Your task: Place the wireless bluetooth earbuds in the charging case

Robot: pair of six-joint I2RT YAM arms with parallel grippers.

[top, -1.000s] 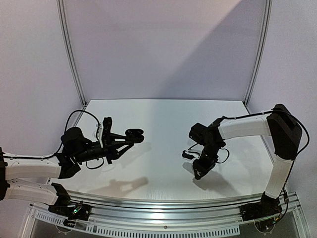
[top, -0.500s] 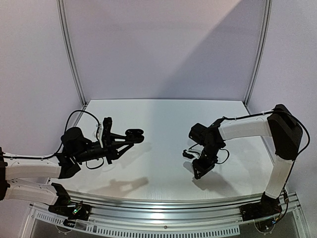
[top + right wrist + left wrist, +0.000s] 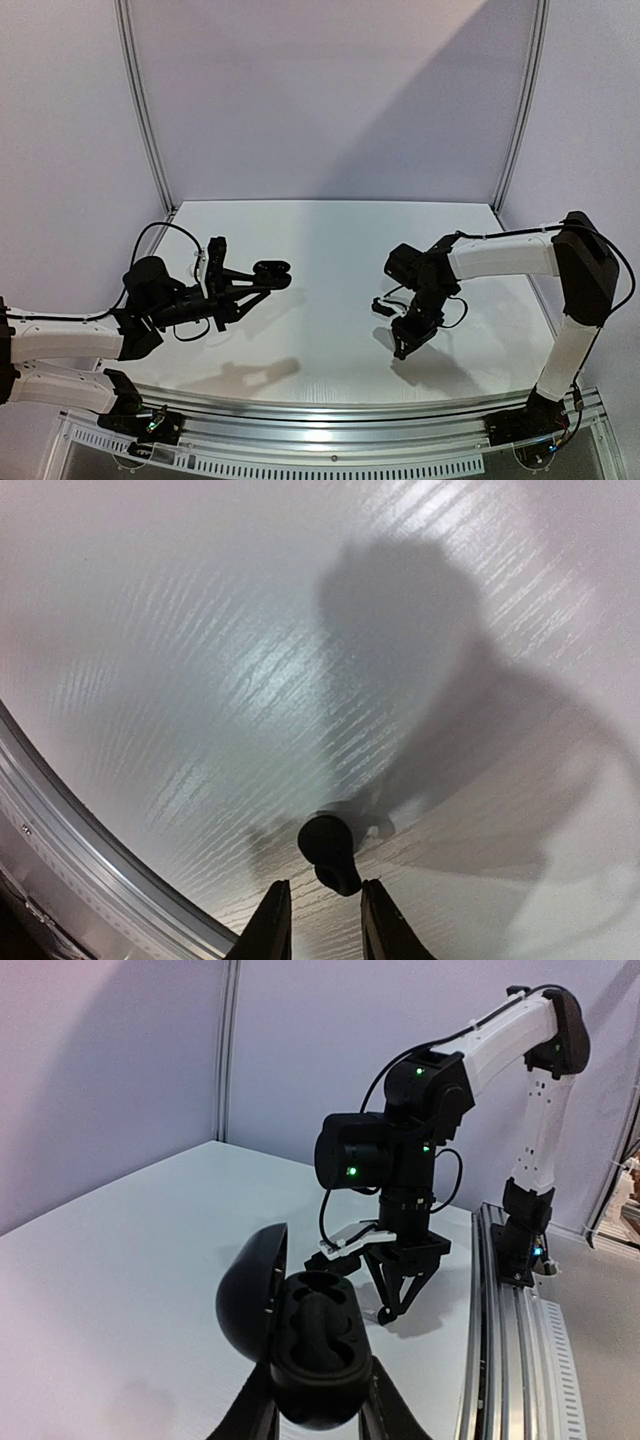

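Above the left half of the white table [image 3: 330, 235], the left gripper [image 3: 318, 1407] is clamped on the base of a black charging case [image 3: 322, 1335]; its lid [image 3: 250, 1285] stands swung open to one side, baring two moulded wells; at the table's right, the right gripper [image 3: 325, 898] points steeply down near the front rail [image 3: 90, 865]; one black earbud [image 3: 327, 846] sits at its tips, between the two narrowly spaced fingers [image 3: 272, 922]; whether they actually pinch it I cannot tell; earbud and case are well apart.
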